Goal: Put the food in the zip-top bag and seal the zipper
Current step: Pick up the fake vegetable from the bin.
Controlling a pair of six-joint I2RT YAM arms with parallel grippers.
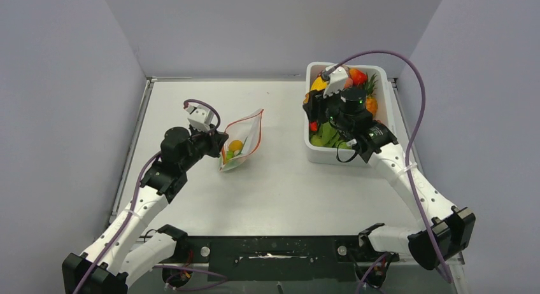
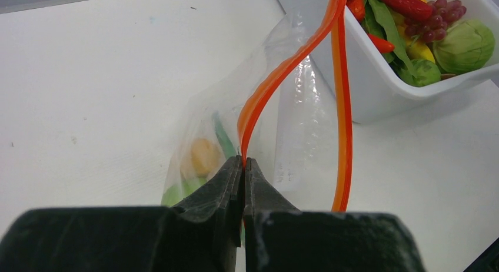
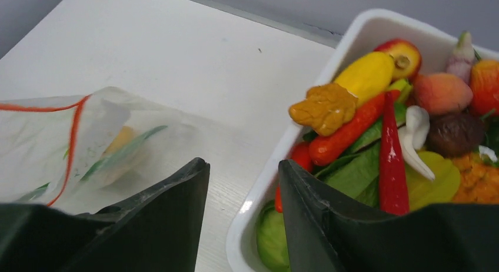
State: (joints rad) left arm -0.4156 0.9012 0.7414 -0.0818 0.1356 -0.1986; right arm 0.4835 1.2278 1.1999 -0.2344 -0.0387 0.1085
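The clear zip-top bag point(image 1: 241, 141) stands open mid-table with a yellow and green toy food point(image 1: 235, 146) inside. My left gripper point(image 1: 220, 143) is shut on its red-orange zipper strip point(image 2: 268, 89), holding one lip up; the other lip point(image 2: 343, 107) hangs apart, so the mouth gapes. The bag also shows in the right wrist view point(image 3: 88, 142). My right gripper point(image 3: 242, 166) is open and empty, above the near left rim of the white tub point(image 1: 316, 155), which holds several toy foods, among them a long red chili point(image 3: 391, 154) and an orange pepper point(image 3: 344, 133).
The tub point(image 3: 247, 225) sits at the back right of the white table. Grey walls close in the left, back and right sides. The right arm's purple cable point(image 1: 407, 65) arcs over the tub.
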